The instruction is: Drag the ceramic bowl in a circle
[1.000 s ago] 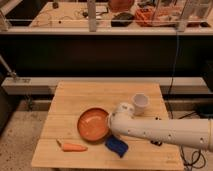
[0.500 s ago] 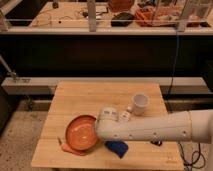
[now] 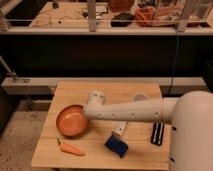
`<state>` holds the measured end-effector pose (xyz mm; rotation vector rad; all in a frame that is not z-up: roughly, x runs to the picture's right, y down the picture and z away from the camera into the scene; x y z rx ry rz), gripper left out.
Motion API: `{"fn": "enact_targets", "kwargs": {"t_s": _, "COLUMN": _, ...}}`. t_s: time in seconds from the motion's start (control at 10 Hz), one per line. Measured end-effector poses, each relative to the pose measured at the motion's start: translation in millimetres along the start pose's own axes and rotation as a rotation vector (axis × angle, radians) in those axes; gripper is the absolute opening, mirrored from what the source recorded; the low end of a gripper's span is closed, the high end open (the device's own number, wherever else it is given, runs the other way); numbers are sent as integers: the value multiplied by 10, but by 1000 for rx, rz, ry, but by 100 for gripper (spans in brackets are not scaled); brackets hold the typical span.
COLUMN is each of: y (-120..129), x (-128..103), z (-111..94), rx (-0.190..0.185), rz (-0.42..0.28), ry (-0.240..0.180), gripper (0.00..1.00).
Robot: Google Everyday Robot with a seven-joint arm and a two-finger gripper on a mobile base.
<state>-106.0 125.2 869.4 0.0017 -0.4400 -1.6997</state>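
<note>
The ceramic bowl [image 3: 71, 120] is round, shallow and orange-brown. It sits on the left part of the wooden table [image 3: 110, 90]. My white arm reaches in from the right across the table. My gripper [image 3: 89, 113] is at the arm's left end, at the bowl's right rim. The arm's own bulk hides the contact with the bowl.
A small white cup [image 3: 141, 97] stands behind the arm at the back right. A carrot [image 3: 70, 148] lies in front of the bowl near the front left edge. A blue block [image 3: 116, 145] and a black object [image 3: 157, 133] lie at the front right. A dark shelf stands behind the table.
The bowl has slid left. My arm has stretched further left with it.
</note>
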Motion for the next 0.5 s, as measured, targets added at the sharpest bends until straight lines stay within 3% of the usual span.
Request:
{"fn": "enact_targets", "kwargs": {"t_s": 0.2, "y": 127, "x": 346, "z": 101, "rx": 28, "rz": 22, "ry": 33, "gripper": 0}}
{"fn": "enact_targets", "kwargs": {"t_s": 0.5, "y": 536, "x": 428, "z": 57, "rx": 19, "rz": 106, "ry": 52, "gripper": 0}}
